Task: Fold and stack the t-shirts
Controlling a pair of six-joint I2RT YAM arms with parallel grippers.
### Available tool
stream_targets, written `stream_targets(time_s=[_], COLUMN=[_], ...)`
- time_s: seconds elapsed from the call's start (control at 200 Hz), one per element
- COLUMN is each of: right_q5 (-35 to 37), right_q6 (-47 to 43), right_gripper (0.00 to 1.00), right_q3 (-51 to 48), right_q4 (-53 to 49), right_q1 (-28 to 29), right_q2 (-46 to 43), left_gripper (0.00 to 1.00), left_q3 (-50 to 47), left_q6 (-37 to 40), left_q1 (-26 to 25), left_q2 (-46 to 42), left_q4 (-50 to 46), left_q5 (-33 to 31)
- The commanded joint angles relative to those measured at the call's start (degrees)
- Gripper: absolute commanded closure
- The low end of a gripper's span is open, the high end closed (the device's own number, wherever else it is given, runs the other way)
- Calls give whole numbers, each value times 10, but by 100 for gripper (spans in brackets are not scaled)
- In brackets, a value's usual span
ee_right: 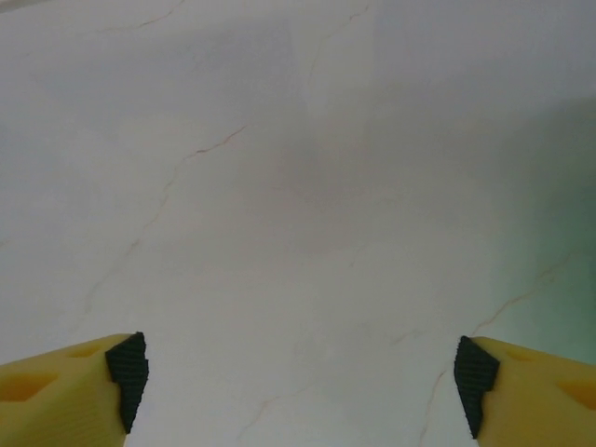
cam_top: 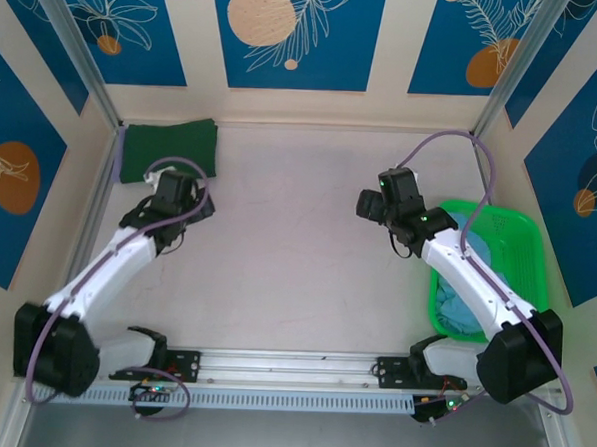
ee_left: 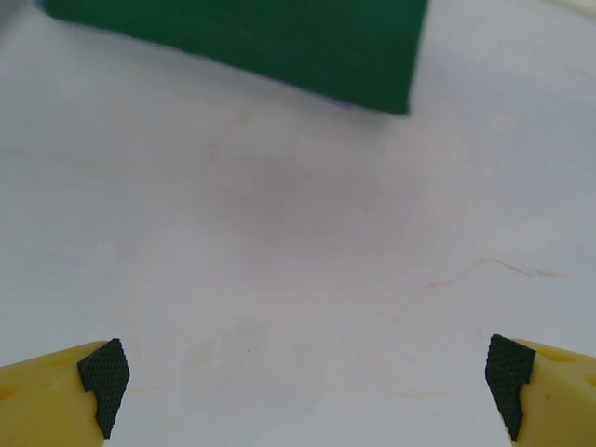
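A folded dark green t-shirt (cam_top: 169,149) lies at the table's far left corner; its near edge (ee_left: 279,42) runs along the top of the left wrist view. My left gripper (cam_top: 187,190) hangs just in front of it, open, with bare table between its fingertips (ee_left: 104,377). Light blue t-shirts (cam_top: 473,268) lie crumpled in the green basket (cam_top: 523,245) at the right. My right gripper (cam_top: 375,202) hovers over bare table left of the basket, open, nothing between its fingertips (ee_right: 128,372).
Walls with blue panels close the table (cam_top: 297,253) at the back and sides. A metal rail (cam_top: 291,368) with both arm bases runs along the near edge. A purple cable (cam_top: 453,141) loops above the right arm.
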Motion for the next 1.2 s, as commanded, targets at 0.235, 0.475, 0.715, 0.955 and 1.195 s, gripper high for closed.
stream_targets(time_s=[0.235, 0.475, 0.715, 0.955, 1.195], right_q5=[-234, -271, -285, -297, -329], right_q6=[-120, -164, -202, -217, -211], right_gripper=[1, 1, 1, 1, 1], right_q3=[-137, -164, -140, -225, -281], right_q4=[221, 336, 383, 466, 539], right_q1=[-207, -227, -184, -192, -208], right_q2=[-43, 40, 129, 88, 86], left_gripper=[0, 0, 0, 0, 0], left_q3=[-146, -233, -219, -164, -164], left_q6=[246, 254, 268, 291, 327], left_q1=[110, 157, 156, 139, 99], left_q2=[-120, -29, 102, 200, 234], left_q4=[124, 297, 407, 481, 548], left_q5=[-48, 26, 49, 65, 35])
